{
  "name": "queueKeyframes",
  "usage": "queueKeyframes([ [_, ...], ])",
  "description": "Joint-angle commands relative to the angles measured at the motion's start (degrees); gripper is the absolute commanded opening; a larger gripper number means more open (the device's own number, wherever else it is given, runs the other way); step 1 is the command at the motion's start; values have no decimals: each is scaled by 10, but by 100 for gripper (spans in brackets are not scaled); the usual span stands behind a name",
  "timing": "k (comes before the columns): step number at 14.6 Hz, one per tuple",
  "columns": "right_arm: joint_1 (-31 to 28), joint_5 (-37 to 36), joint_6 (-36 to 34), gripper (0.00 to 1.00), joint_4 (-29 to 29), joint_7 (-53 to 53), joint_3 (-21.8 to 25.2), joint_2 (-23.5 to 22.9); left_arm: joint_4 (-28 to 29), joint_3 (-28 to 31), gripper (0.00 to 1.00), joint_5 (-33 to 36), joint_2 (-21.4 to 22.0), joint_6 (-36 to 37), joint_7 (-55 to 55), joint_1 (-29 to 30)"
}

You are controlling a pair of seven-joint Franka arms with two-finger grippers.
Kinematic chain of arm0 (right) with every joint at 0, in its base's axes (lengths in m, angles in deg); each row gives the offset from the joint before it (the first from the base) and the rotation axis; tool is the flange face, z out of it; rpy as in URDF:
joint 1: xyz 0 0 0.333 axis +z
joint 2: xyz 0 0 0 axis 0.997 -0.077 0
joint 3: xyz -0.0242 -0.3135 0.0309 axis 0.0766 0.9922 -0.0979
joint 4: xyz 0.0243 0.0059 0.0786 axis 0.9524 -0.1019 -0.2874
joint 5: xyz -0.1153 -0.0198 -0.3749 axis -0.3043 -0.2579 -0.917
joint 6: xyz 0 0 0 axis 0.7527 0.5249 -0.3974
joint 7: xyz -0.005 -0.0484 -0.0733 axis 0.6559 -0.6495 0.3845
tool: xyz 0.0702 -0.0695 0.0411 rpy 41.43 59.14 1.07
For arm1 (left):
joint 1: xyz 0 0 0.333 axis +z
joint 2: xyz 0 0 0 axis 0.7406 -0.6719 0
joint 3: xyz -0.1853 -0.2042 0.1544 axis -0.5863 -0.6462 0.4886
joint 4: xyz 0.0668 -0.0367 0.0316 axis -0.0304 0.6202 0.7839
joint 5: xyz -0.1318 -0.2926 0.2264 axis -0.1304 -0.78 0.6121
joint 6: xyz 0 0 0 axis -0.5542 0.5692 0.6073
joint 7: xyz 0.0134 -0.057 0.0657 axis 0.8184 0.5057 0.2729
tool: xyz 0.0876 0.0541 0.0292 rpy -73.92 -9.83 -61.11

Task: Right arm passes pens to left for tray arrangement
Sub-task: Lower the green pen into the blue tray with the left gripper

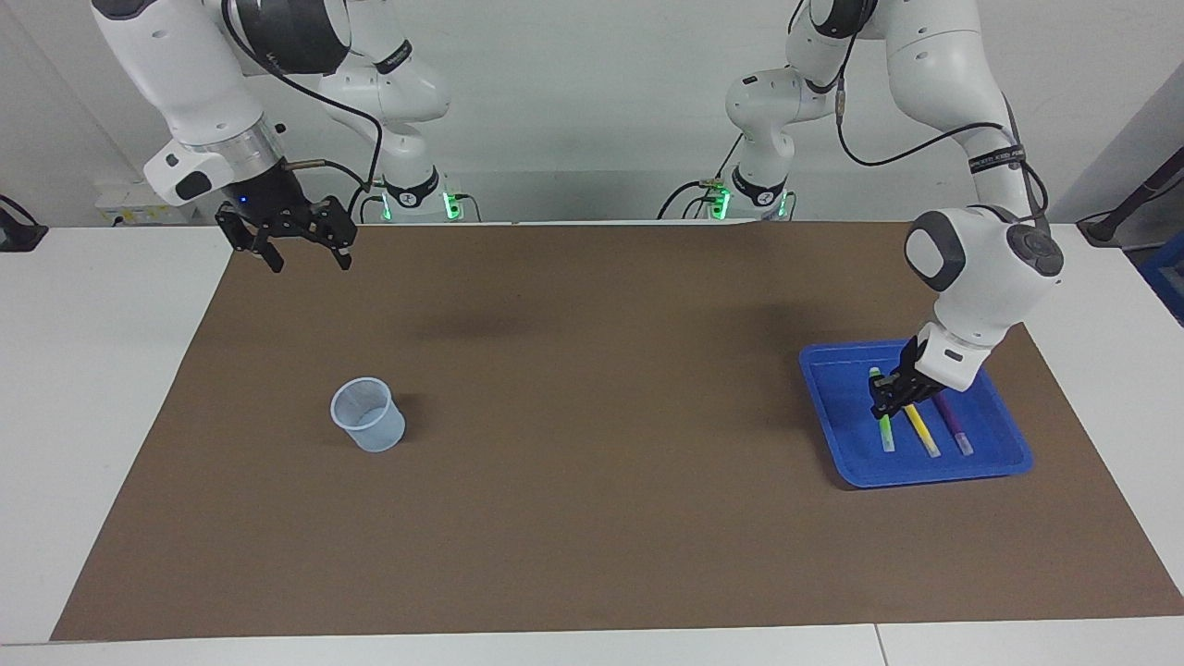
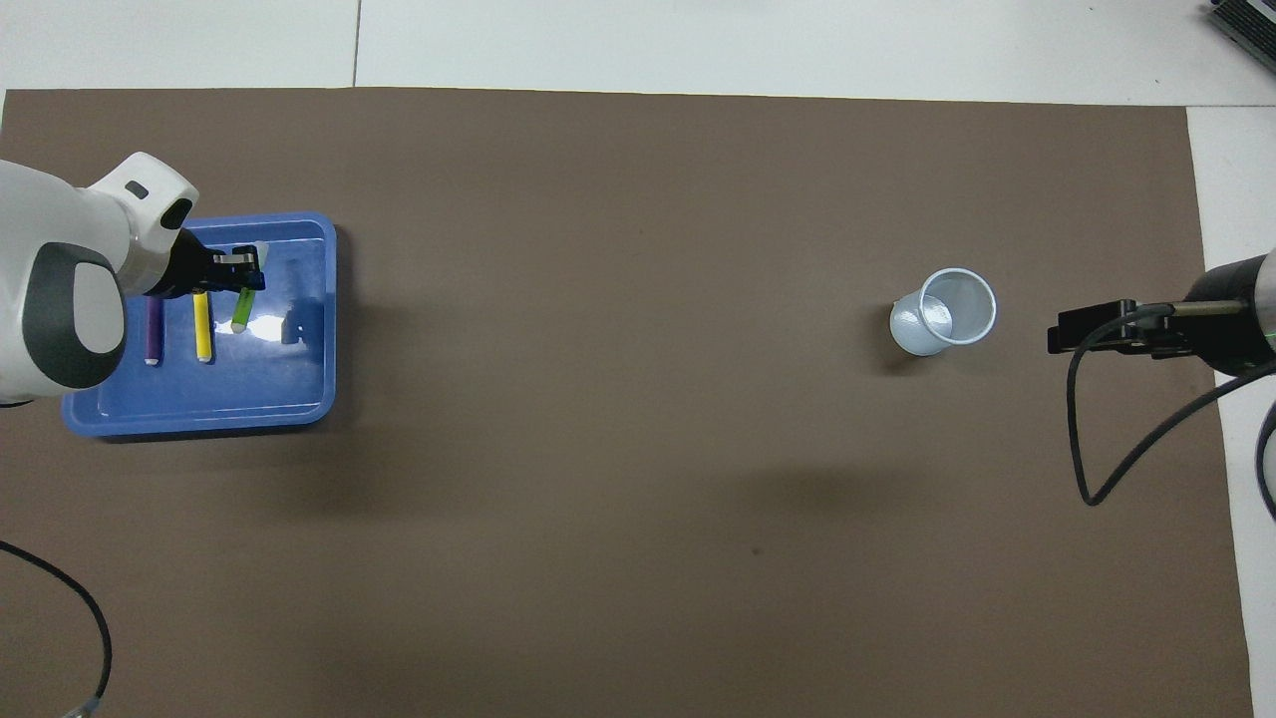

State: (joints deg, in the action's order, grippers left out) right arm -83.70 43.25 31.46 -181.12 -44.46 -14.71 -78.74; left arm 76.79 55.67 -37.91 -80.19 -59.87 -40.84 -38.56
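Note:
The blue tray [image 1: 927,475] [image 2: 199,419] lies at the left arm's end of the mat. A yellow pen [image 1: 921,432] [image 2: 202,334] and a purple pen [image 1: 954,428] [image 2: 153,337] lie side by side in it. My left gripper [image 1: 888,400] [image 2: 237,283] is low over the tray, shut on the green pen [image 1: 885,433] [image 2: 240,313]. That pen hangs steeply tilted beside the yellow one, its lower end down near the tray floor. My right gripper [image 1: 301,252] waits open and holds nothing, raised over the mat at the right arm's end.
A small translucent pale-blue cup [image 1: 368,416] [image 2: 945,311] stands upright on the brown mat [image 1: 592,481] toward the right arm's end. White table borders the mat on three sides. A black cable hangs from the right arm's wrist.

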Motion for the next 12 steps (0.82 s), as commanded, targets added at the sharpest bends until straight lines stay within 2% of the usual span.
queueKeyframes([
  [1,-7,-12,-12,100,-13,-9,-2,15,-4,-6,0,12,-15,-21,5,4],
  [10,-6,-12,6,100,-19,-8,-2,15,14,-6,0,12,-22,-40,5,4],
  [11,-5,-12,6,100,-19,-7,-2,15,15,-6,9,12,-22,-39,5,4],
  [12,-2,-12,6,100,-21,-6,-2,15,15,-6,25,12,-21,-39,5,4],
])
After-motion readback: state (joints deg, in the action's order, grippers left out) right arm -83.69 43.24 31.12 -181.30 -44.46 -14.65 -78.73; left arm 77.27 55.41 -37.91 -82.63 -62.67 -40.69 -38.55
